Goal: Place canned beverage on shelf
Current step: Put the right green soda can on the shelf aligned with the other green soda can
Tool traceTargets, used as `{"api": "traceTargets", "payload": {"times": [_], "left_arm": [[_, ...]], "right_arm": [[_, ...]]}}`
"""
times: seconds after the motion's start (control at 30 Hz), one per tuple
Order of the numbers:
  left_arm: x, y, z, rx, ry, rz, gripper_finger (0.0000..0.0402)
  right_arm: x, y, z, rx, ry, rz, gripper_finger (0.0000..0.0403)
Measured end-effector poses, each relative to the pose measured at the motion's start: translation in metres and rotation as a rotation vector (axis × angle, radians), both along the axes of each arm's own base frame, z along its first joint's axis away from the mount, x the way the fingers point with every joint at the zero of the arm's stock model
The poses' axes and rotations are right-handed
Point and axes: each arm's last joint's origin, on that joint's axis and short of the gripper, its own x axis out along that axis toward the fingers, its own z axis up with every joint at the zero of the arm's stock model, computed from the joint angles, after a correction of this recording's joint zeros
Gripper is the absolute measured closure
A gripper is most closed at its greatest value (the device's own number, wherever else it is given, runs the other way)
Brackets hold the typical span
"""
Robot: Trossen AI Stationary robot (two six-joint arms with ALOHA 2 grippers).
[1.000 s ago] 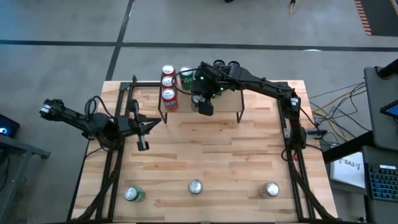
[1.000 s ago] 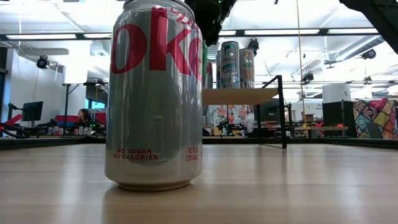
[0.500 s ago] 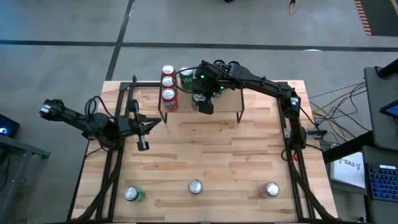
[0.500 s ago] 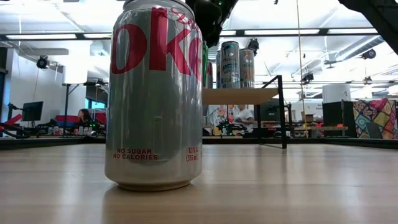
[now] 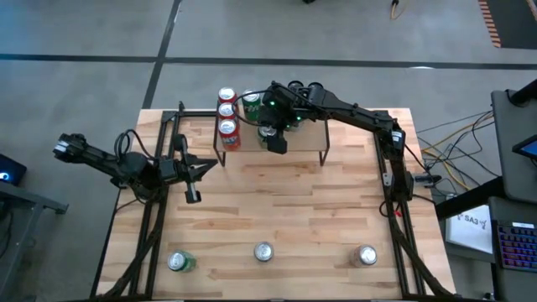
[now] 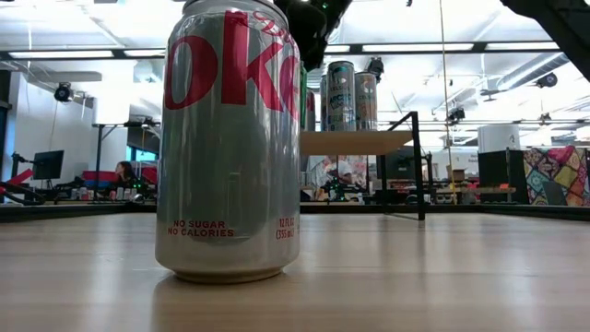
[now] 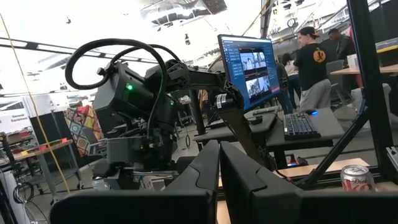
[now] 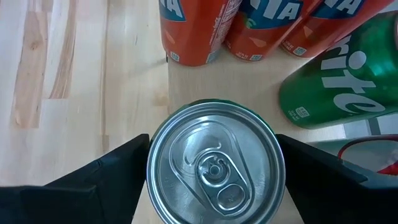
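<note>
The shelf (image 5: 306,134) stands at the table's far middle, and it also shows in the low view (image 6: 355,141). On its left end stand three red cans (image 5: 226,109) and a green can (image 5: 250,102). My right gripper (image 8: 214,146) slants down over the shelf, open. A silver-topped green can (image 8: 214,165) stands upright on the shelf board between its two fingers. My left gripper (image 5: 204,170) hovers shut over the table's left part, away from every can. My right gripper has one finger (image 8: 134,162) and the other (image 8: 295,162) close beside the can's rim (image 8: 155,155), coming from above at a slant. I cannot tell whether they touch it. The can stands on the shelf board.
Three cans stand along the near edge: a green one (image 5: 179,262), a silver one (image 5: 263,252) and another (image 5: 367,255). The middle one fills the low view (image 6: 230,138). Open tabletop lies between them and the shelf. People stand in the room beyond.
</note>
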Motion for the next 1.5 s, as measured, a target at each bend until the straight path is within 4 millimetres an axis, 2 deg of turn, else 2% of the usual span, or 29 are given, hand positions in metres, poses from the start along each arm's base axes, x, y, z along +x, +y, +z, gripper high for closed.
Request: {"api": "traceTargets", "payload": {"times": [0.7, 1.1, 1.5], "left_arm": [[0.0000, 0.0000, -0.0001, 0.000, 0.001, 0.000, 0.0402], [0.0000, 0.0000, -0.0001, 0.000, 0.001, 0.000, 0.0402], [0.0003, -0.0001, -0.0006, 0.002, 0.006, 0.000, 0.0402]], "right_arm": [[0.0017, -0.0032, 0.0007, -0.007, -0.025, -0.012, 0.0077], [0.0011, -0.0061, 0.0009, 0.000, -0.030, -0.029, 0.0044], [-0.0021, -0.0058, 0.0095, -0.043, -0.059, -0.031, 0.0042]]}}
